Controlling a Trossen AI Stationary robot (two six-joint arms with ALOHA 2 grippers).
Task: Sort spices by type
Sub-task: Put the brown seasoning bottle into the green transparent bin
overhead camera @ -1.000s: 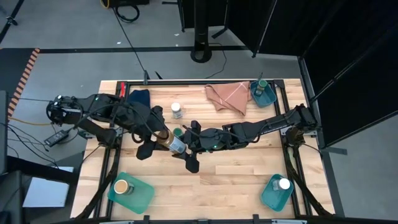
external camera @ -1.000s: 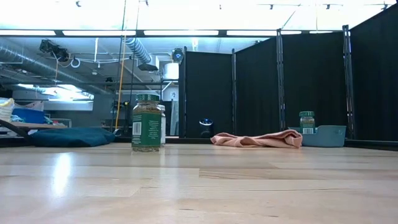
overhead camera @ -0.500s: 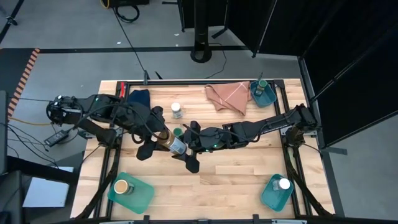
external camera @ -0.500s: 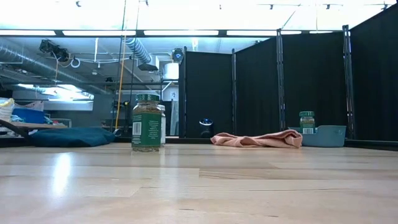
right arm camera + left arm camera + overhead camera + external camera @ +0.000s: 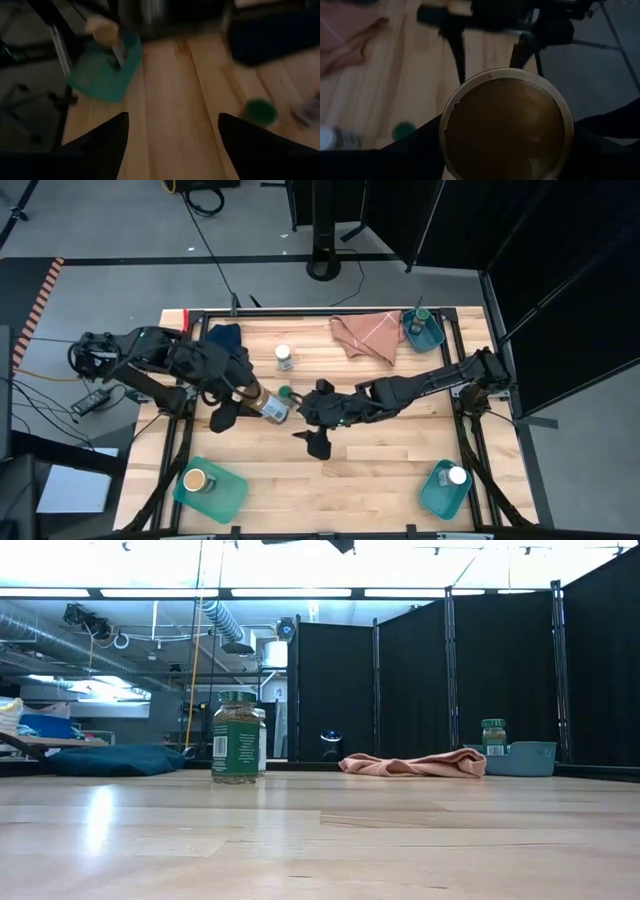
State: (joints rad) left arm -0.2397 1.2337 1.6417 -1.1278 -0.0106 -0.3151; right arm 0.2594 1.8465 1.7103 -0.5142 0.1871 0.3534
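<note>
A spice jar with a tan end [image 5: 273,409] hangs above the table's middle left, and my left gripper [image 5: 266,407] is shut on it. In the left wrist view its round end [image 5: 506,126] shows large in the lower middle. My right gripper [image 5: 308,423] stands open just right of it, with nothing between its fingers [image 5: 172,120]. A green-lidded jar [image 5: 285,392] stands upright on the wood [image 5: 236,740] beside them. A white-lidded jar [image 5: 285,357] stands farther back. My left gripper pinches the jar's round wall [image 5: 445,135] between its two fingers, one on each side. The fingers slant down from the table's left side. The jar is lifted clear of the table and lies tilted, one round end facing the wrist camera.
Three teal bins each hold one jar: tan-lidded at near left [image 5: 197,479], white-lidded at near right [image 5: 457,476], green-lidded at far right [image 5: 419,313]. A dark blue cloth [image 5: 223,336] and a pink cloth [image 5: 365,335] lie along the far edge.
My left gripper has drawn the tan jar a little toward the table's left edge, away from my right gripper. My right gripper has tipped downward and shifted slightly right, and a gap now shows between it and the jar.
</note>
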